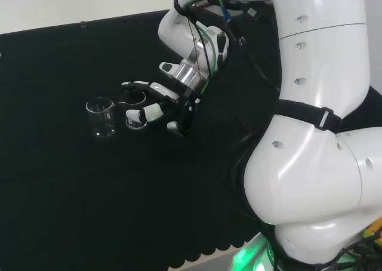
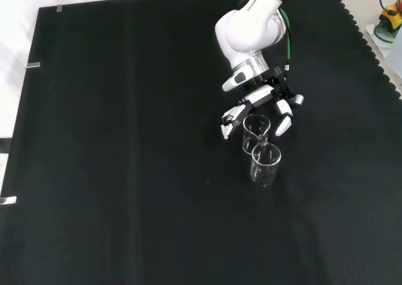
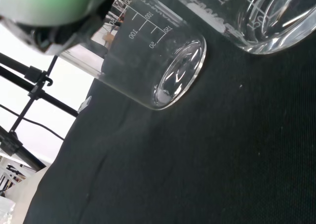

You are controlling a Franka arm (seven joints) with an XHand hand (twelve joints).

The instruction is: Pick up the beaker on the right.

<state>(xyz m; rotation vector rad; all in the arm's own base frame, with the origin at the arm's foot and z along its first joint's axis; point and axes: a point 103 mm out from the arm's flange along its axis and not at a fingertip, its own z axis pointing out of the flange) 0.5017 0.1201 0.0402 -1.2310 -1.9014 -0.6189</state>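
Two clear glass beakers stand close together on the black cloth. In the head view the right beaker [image 1: 136, 114] sits between the fingers and thumb of the hand [image 1: 166, 101], and the left beaker [image 1: 101, 117] stands free beside it. The front view has the same beaker [image 2: 256, 129] nearer the arm, a finger [image 2: 233, 118] on one side and the thumb [image 2: 283, 125] on the other, small gaps showing. The other beaker [image 2: 265, 163] is just in front of it. The hand [image 2: 264, 98] is open around the beaker. Both beaker bases [image 3: 168, 81] [image 3: 266, 31] rest on the cloth in the wrist view.
The arm's white links [image 1: 310, 134] rise at the right of the head view. The black cloth [image 2: 125, 172] spreads wide to the left and front of the beakers in the front view, with its scalloped edge [image 2: 377, 53] at the right.
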